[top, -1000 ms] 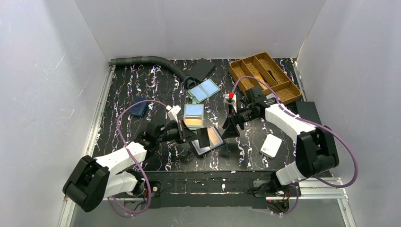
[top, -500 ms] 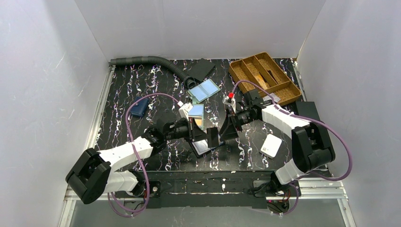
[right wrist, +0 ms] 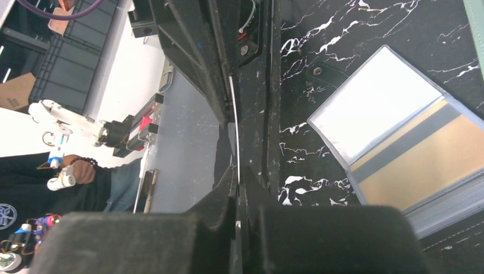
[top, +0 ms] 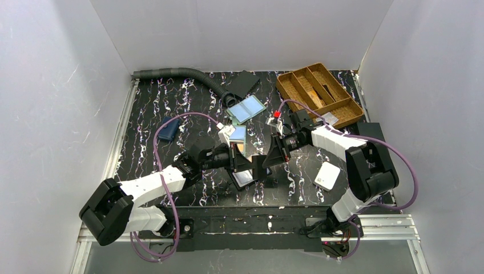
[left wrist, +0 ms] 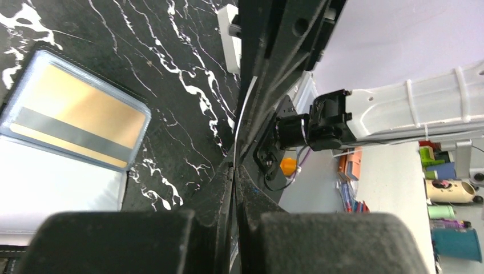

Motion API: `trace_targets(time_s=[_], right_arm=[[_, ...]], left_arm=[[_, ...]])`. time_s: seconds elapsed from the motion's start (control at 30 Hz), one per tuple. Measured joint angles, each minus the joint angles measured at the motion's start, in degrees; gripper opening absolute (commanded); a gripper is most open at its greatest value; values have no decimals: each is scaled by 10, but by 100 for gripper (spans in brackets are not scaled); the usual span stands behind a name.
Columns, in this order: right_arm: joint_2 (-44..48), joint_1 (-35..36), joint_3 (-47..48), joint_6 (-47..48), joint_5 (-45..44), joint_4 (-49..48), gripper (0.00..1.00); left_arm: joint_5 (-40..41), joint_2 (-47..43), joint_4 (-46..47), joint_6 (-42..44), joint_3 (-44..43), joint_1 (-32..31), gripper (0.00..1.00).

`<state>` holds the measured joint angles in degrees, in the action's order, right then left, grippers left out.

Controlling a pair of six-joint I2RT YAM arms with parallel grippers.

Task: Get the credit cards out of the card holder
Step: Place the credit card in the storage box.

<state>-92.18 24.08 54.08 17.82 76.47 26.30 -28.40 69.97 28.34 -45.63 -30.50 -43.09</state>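
A thin black-grey credit card [top: 259,166] hangs edge-up above the mat, between the two arms. My left gripper [top: 253,166] is shut on one end of it. My right gripper [top: 267,160] is shut on the other end. In both wrist views the card shows only as a fine pale edge [left wrist: 242,114] [right wrist: 234,120] running into the pinched jaws of the left gripper [left wrist: 234,171] and the right gripper [right wrist: 237,171]. The grey-green card holder [top: 237,135] lies open behind my left wrist, blue pocket showing. A dark-rimmed open holder [top: 243,178] under the grippers shows an orange striped card [left wrist: 74,123] [right wrist: 422,165].
A bifold with two pale blue panels [top: 246,108] lies further back beside a grey hose [top: 177,73]. A wooden divided tray [top: 319,91] sits at the back right. A white square box [top: 327,175] lies at the right front, a small navy wallet [top: 167,130] at the left.
My left arm carried the black-grey card to the right. My right gripper came left to meet it and closed on the card's free end.
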Motion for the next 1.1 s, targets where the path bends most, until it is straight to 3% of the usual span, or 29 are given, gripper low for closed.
trace_targets(time_s=[0.2,0.3,0.4,0.57,0.73,0.9,1.1], right_arm=[[-2,0,0,1,5,4,1],[4,0,6,47,-24,41,1],[17,0,32,137,-68,114,1],[80,0,49,252,-144,182,1],[171,0,42,276,-214,167,1],[239,-1,41,300,-273,140,1],[269,-1,43,397,-316,158,1]], left_arm=[[25,-2,1,-16,2,0,46],[49,-24,4,-35,20,2,67],[73,-73,1,-53,51,8,97],[116,-200,4,-96,101,21,98],[146,-293,14,-174,148,33,98],[125,-264,16,-242,151,40,98],[80,-170,16,-325,142,40,98]])
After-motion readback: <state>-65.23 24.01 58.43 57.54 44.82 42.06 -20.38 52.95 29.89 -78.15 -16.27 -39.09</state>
